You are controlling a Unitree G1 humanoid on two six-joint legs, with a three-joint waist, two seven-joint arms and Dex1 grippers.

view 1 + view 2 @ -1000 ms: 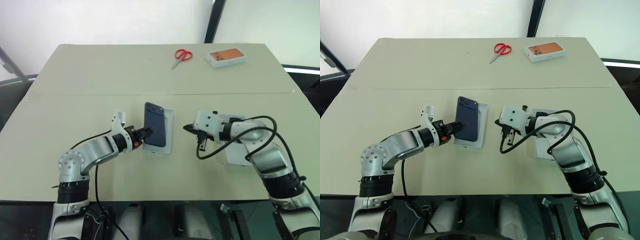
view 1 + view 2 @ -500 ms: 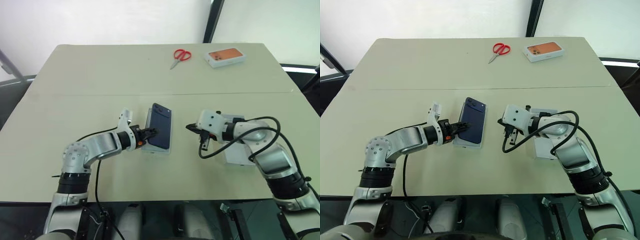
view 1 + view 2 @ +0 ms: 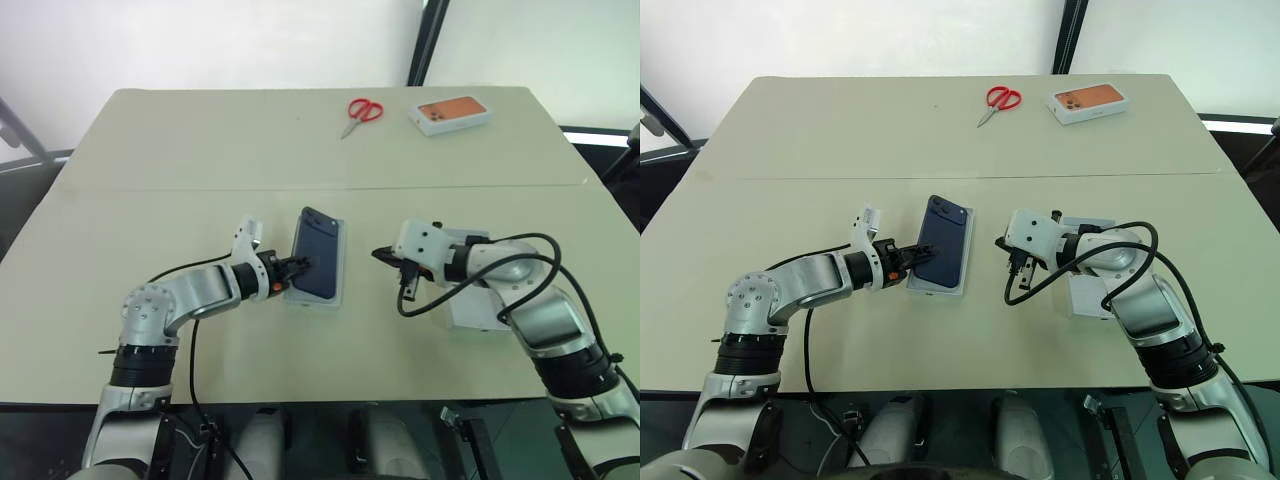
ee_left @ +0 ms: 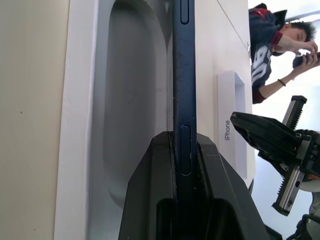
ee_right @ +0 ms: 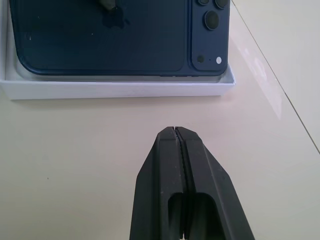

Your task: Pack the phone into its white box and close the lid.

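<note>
The phone (image 3: 320,254), a slim navy slab with rounded corners, tilts over the white box (image 3: 337,270) mid-bench, its edge pinched by the left tool (image 3: 298,267). The bench (image 3: 200,140) is two matte beige tops pushed together. One lid (image 3: 478,308) lies under the right arm. The right tool (image 3: 381,255) is pressed together, holding nothing. One orange-pictured box (image 3: 452,113) and one pair of red scissors (image 3: 362,112) sit far back.

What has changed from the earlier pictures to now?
The left gripper, shut on the phone all along, has moved it slightly right, further over the white tray, one long edge still raised. The right gripper stayed shut and empty beside the tray. Scissors, the orange-pictured box and the white box under the right arm have not moved.
</note>
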